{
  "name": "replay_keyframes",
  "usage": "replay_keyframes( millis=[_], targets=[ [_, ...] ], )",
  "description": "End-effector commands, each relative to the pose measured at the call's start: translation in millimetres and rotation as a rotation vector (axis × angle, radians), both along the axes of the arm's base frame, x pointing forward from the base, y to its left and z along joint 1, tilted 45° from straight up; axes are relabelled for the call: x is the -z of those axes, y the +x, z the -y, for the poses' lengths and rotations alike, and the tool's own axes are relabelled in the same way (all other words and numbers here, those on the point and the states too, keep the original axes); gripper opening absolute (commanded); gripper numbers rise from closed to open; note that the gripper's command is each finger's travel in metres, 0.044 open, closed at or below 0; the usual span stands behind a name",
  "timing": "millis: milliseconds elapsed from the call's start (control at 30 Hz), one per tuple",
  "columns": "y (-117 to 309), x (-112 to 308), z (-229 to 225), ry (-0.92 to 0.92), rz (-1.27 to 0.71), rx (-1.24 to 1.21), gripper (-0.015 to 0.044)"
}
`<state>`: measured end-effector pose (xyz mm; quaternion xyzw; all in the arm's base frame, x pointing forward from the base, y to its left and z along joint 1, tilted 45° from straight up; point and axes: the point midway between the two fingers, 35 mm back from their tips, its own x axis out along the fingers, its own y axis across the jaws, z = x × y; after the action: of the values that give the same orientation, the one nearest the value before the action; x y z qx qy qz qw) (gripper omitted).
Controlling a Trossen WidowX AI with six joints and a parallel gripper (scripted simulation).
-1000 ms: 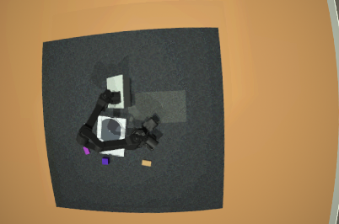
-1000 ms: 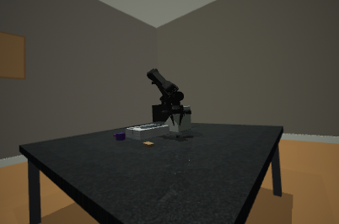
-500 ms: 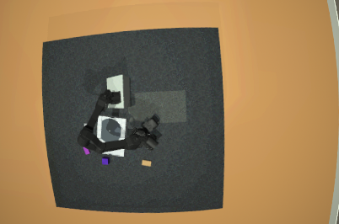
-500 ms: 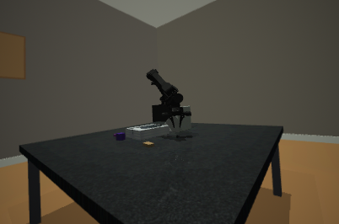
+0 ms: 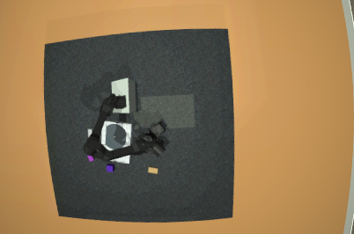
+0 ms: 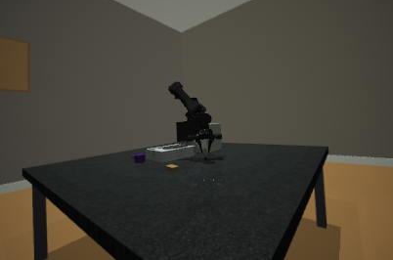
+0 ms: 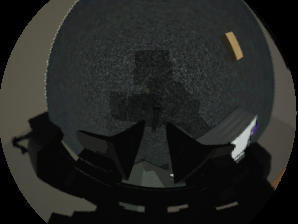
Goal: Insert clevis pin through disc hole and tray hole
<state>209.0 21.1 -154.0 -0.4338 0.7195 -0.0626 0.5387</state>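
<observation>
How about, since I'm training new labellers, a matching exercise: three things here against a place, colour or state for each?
1. Disc
2. Tool
3. Block farthest from the tray

A. Tan
B. Lying within the tray's rim
C. Fingers apart

Pairs: 1-B, 2-C, 3-A. The block lies flat on the table.
</observation>
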Motion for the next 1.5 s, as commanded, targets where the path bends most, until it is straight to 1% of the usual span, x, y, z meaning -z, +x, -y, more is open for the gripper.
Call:
replay_keyframes(
  millis=[0, 567, 967, 1133, 1267, 1467],
  targets=[
    [-3, 5, 6, -0.008, -0.010, -0.006, 0.0160],
    [-5, 23, 27, -0.009, -0.010, -0.006, 0.0160],
    [-5, 24, 28, -0.010, -0.010, -0.006, 0.0160],
    [-5, 24, 28, -0.010, -0.010, -0.006, 0.0029],
    [-5, 24, 28, -0.010, -0.010, -0.006, 0.0002],
    [-5, 24, 28, -0.010, -0.010, -0.006, 0.0000]
  ],
)
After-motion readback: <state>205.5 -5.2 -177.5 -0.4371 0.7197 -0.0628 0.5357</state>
